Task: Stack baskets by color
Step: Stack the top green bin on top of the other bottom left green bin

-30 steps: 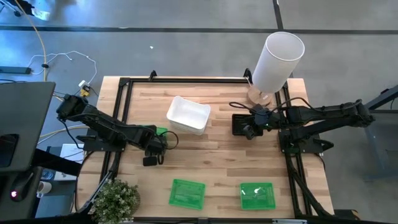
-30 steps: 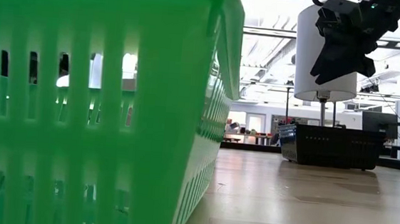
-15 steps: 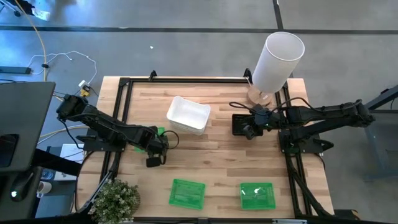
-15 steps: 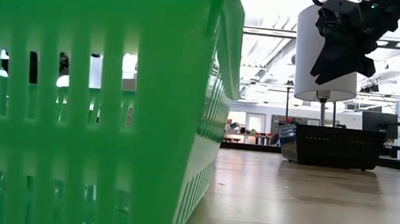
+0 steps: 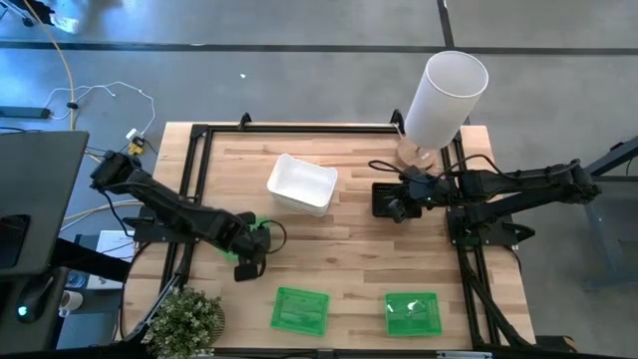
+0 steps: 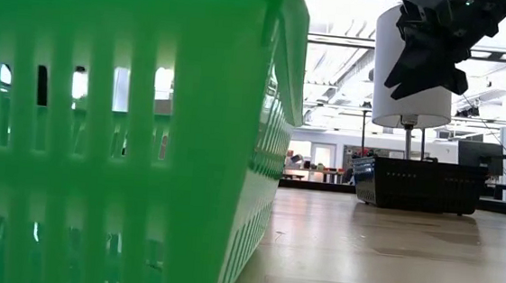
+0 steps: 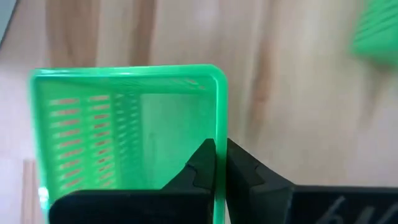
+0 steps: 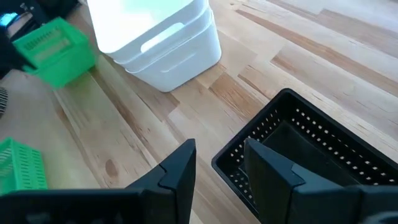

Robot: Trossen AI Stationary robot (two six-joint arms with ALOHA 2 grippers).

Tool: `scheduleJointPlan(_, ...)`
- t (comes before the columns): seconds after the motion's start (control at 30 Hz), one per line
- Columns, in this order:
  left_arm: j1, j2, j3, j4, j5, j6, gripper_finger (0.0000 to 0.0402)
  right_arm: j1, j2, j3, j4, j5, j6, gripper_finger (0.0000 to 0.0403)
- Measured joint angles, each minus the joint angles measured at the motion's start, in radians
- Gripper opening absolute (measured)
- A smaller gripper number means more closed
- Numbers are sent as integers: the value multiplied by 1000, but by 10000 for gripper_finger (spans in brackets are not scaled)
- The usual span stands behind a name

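Note:
My left gripper (image 5: 249, 265) (image 7: 221, 163) is shut on a green basket (image 5: 261, 226) (image 7: 124, 124) at the table's left middle. The same basket (image 8: 53, 43) shows tilted in the right wrist view. Two more green baskets (image 5: 300, 309) (image 5: 413, 313) rest on their bottoms near the front edge, and one of them (image 6: 127, 132) fills the low view. A stack of white baskets (image 5: 302, 182) (image 8: 155, 37) sits at the centre back. My right gripper (image 5: 397, 207) (image 6: 427, 51) (image 8: 217, 168) hovers open above a black basket (image 5: 384, 199) (image 6: 421, 184) (image 8: 305, 149). My left gripper pinches one side wall of the green basket at its rim (image 7: 219, 127), near a corner, with one finger inside the basket and one outside. The fingers come steeply from above. The basket hangs tilted at the fingers and looks clear of the table.
A tall white cylinder (image 5: 444, 100) stands on a wooden base at the back right, just behind the black basket. A potted plant (image 5: 184, 319) sits at the front left corner. Bare wood (image 5: 339, 249) lies between the white stack and the front green baskets.
My left gripper has gone toward the table's near edge and a little up. The green basket has come along with it, away from the white stack.

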Motion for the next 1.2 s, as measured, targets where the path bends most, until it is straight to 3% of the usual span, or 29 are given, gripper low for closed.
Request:
scheduleJointPlan(0.3, -85, 0, 175, -13, -38, 11, 0, 0, 0, 0, 0, 29, 0, 124)
scheduleJointPlan(0.63, -184, 0, 343, 51, -235, 20, 0, 0, 0, 0, -2, 45, -1, 124)
scheduleJointPlan(0.8, -233, 0, 398, 115, -272, 39, 0, 0, 0, 0, -3, 45, -1, 124)
scheduleJointPlan(1.2, -297, 84, 620, 58, -398, 127, 0, 0, 0, 0, -8, 39, -1, 124)
